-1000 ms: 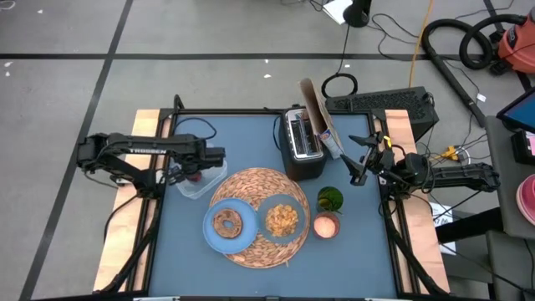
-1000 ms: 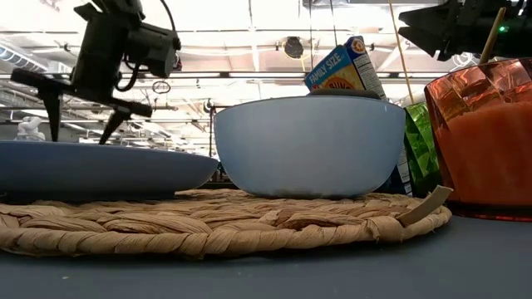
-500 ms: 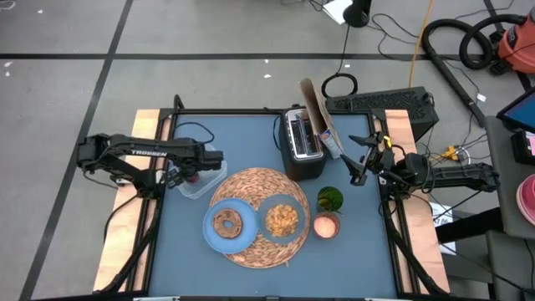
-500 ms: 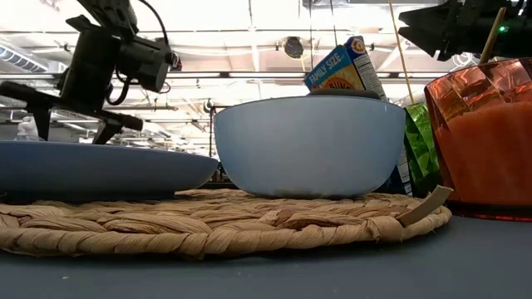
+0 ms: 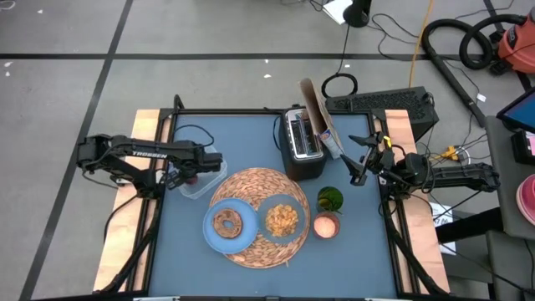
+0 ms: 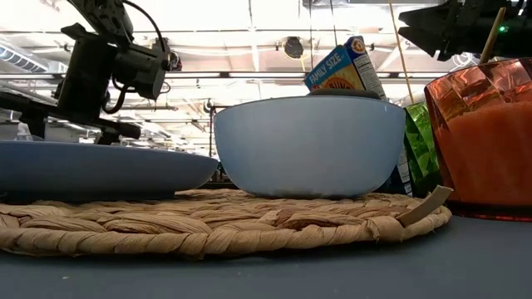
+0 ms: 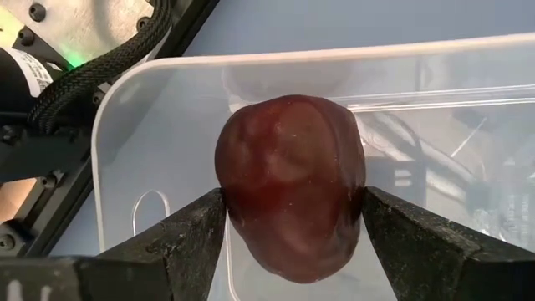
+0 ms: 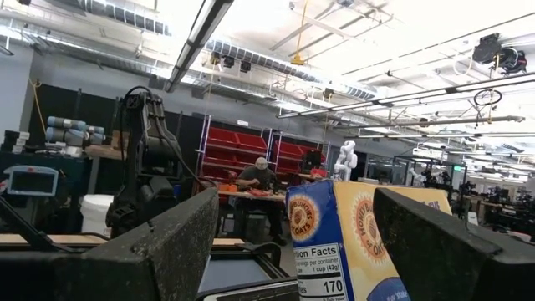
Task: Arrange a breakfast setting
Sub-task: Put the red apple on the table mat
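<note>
A small dark-red fruit (image 7: 288, 184) lies in a clear square tub (image 5: 197, 186) at the table's left. My left gripper (image 7: 292, 213) points down into the tub, open, with one finger on each side of the fruit. On the round straw mat (image 5: 251, 180) sit a light-blue plate (image 5: 211, 240) with a brown bagel (image 5: 226, 223) and a bowl of tan cereal (image 5: 282, 219). An orange-pink cup (image 5: 326, 225) stands just to the mat's right. My right gripper (image 5: 358, 164) waits open, raised at the table's right edge. My left gripper's fingers (image 7: 201, 230) come from above and stand close against the fruit's two opposite sides (image 7: 234, 192). I cannot tell whether they touch it. The fruit rests on the tub's floor.
A black-and-silver toaster (image 5: 303, 144) stands behind the mat, with a cereal box (image 5: 322, 125) leaning beside it. A green object (image 5: 330, 199) sits next to the cup. Bare blue table lies in front of the tub and near the front edge.
My left gripper has come down into the tub, so its fingers now stand on either side of the fruit. In the low view they have sunk behind the plate's rim. The gap between them looks unchanged.
</note>
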